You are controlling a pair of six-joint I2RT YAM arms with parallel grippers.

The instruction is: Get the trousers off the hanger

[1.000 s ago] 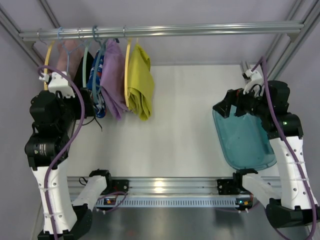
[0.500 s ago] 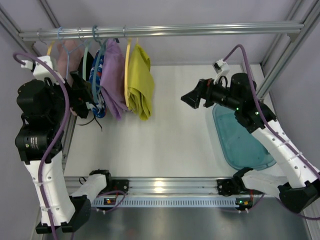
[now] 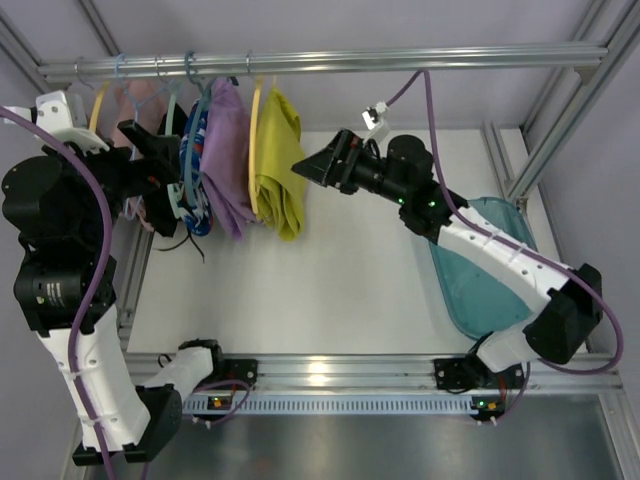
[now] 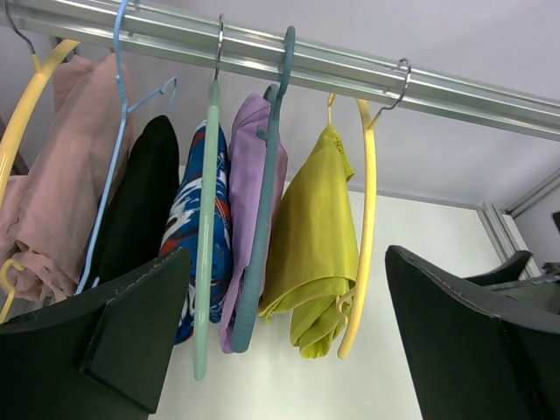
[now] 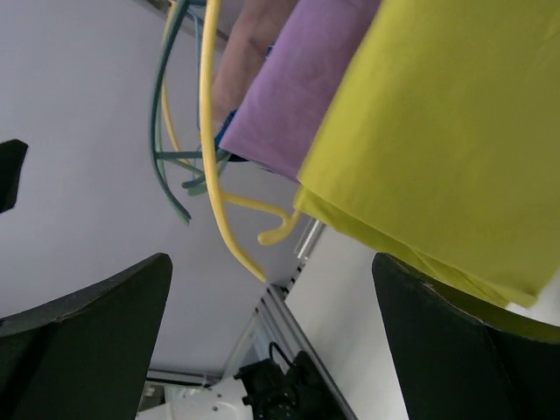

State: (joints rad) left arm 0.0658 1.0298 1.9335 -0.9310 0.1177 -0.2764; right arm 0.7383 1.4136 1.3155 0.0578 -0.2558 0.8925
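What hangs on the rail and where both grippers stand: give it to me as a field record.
rail: metal bar, hangers crowded at its left end
hanger: yellow, rightmost of the row, hooked on the rail
trousers: yellow-green, draped over that hanger, not removed
other garments: pink, black, blue patterned, purple, left of the trousers
left gripper: open, facing the row, holding nothing
right gripper: open, at the trousers' edge, contact unclear
tray: teal, on the table's right

- Pale lilac walls (image 3: pixel 330 20) enclose the workcell.
- A silver aluminium rail (image 3: pixel 450 57) spans the back, high up.
- A white tabletop (image 3: pixel 350 290) lies below.
- An aluminium extrusion (image 3: pixel 330 370) edges its near side.
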